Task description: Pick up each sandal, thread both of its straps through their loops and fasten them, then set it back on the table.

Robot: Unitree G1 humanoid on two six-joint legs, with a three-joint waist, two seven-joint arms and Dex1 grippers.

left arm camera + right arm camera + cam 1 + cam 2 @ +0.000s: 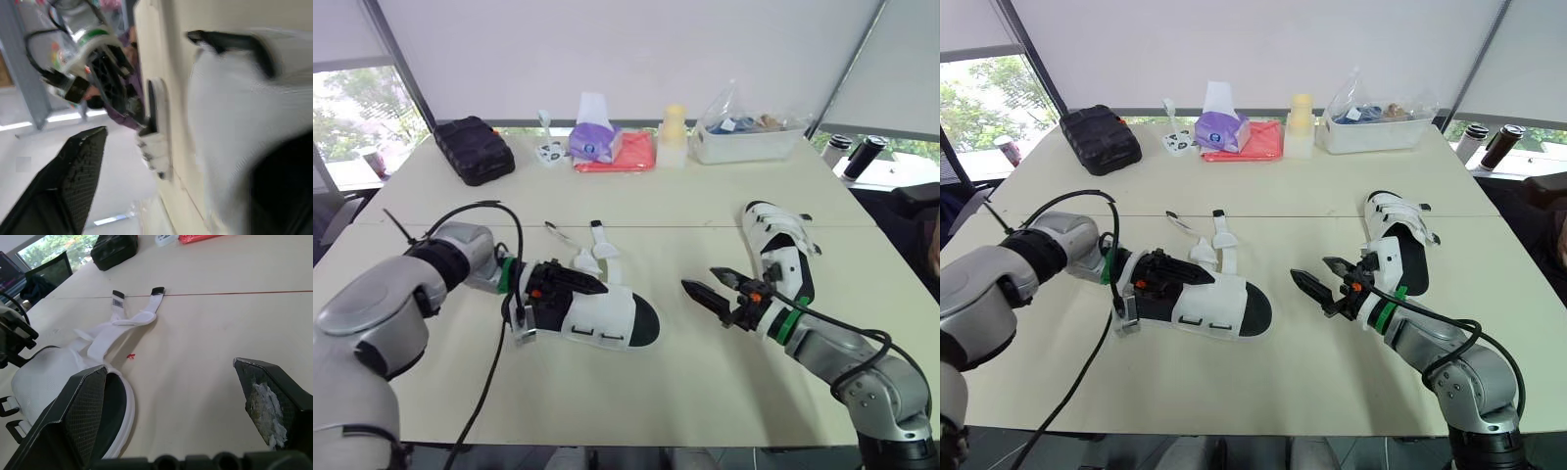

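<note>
Left eye view: near sandal point(607, 318) lies on the table point(705, 215), left gripper point(578, 281) at its heel with jaws apart, nothing clamped. Risk: a lift before closure would skid or drop it. Left forearm reaches in low and level. Right gripper point(702, 282), also spread, hovers off the toe. Straps point(599, 245) trail unthreaded beyond. Second sandal point(781, 245) lies farther right

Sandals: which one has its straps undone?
The sandal by the left gripper: its straps splay loose; the other sandal, beside the right gripper, has straps crossing its top.
</note>
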